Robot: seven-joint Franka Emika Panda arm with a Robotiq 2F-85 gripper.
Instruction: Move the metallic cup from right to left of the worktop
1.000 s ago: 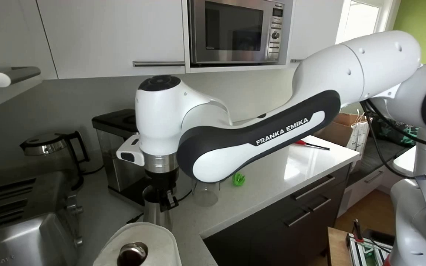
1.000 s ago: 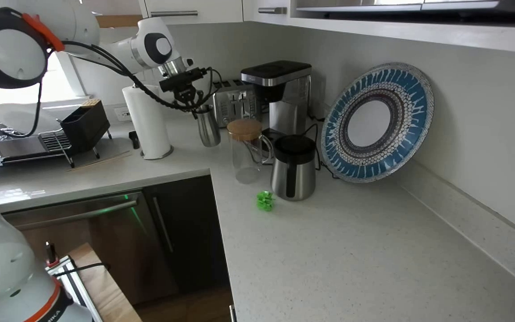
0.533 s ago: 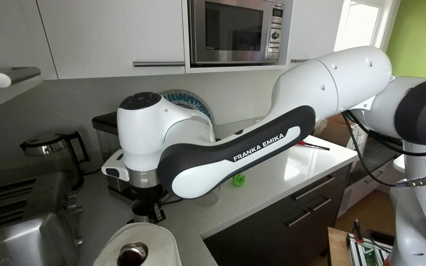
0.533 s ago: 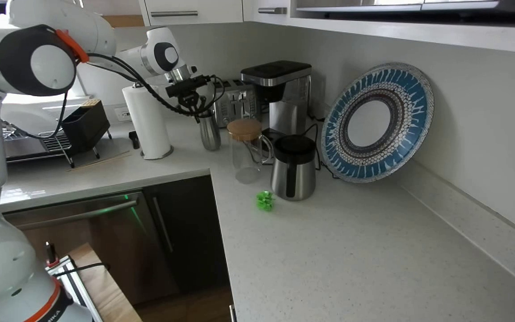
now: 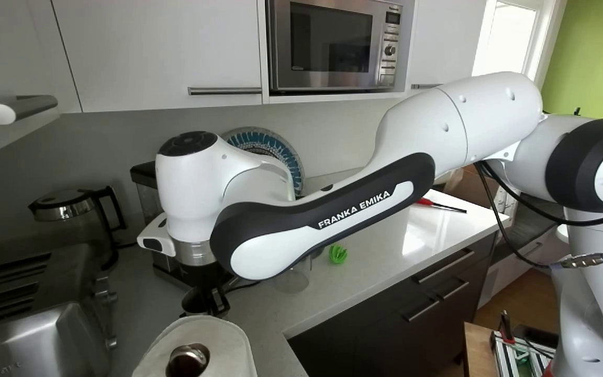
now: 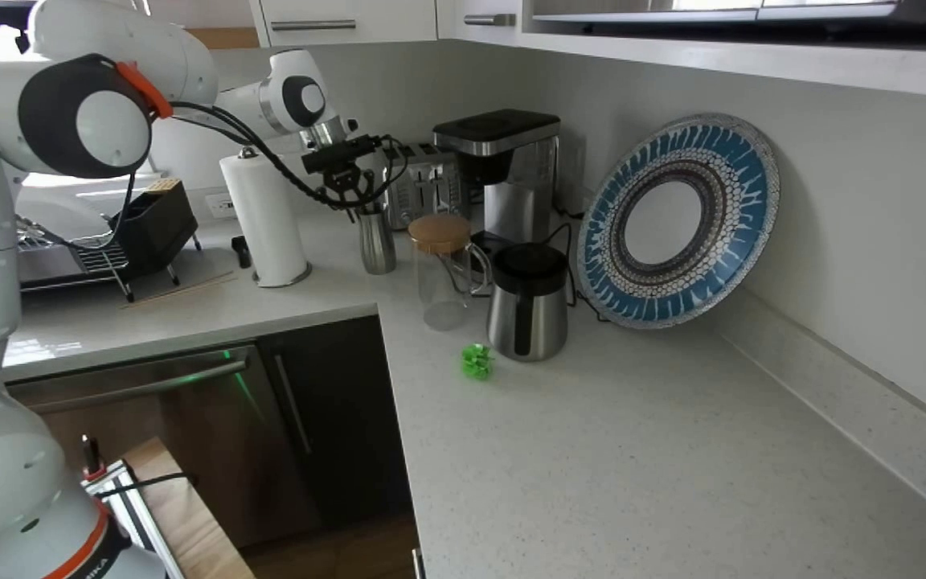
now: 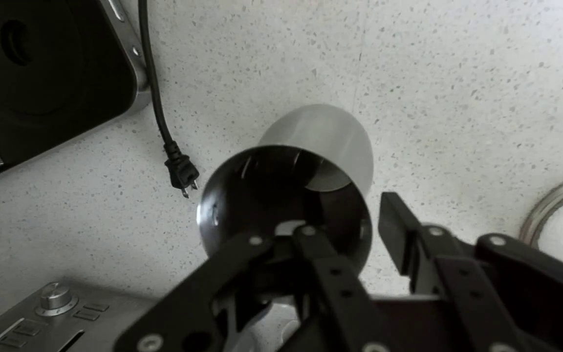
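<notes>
Straddling the rim of one upright metallic cup [image 6: 377, 243], one claw [image 7: 352, 227] has two jaws parted. One toaster [image 5: 45, 314] and one coffee machine [image 6: 510, 209] share the counter [image 6: 632, 466].

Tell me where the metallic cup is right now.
In an exterior view, the metallic cup is upright, left of centre, between the paper towel roll on its left and the lidded glass jug on its right, with the toaster behind.
</notes>
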